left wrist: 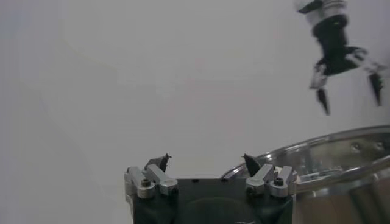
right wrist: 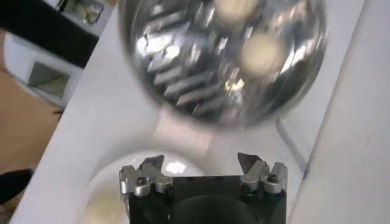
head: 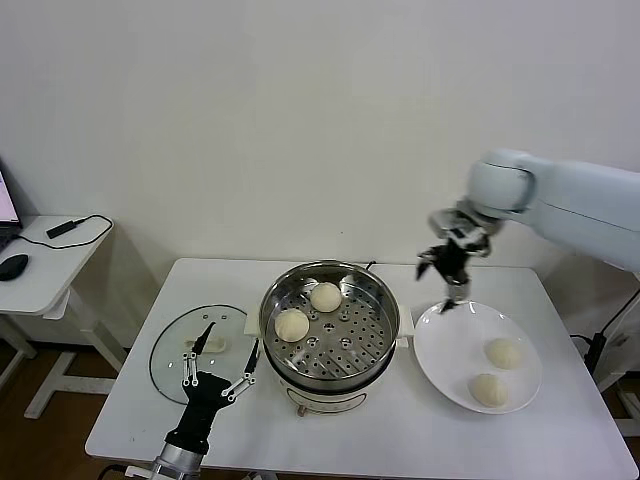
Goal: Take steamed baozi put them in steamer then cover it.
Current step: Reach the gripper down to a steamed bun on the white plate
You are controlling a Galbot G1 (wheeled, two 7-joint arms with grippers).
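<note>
Counting two baozi (head: 308,310) in steamer (head: 375,345), two on plate (head: 450,385)

No readable text, label, brand, number or sign shows in any of the three views. The steamer (head: 328,335), the cover (head: 200,352), the white plate (head: 478,355) and the tabletop (head: 400,430) all present plain, unmarked surfaces.
</note>
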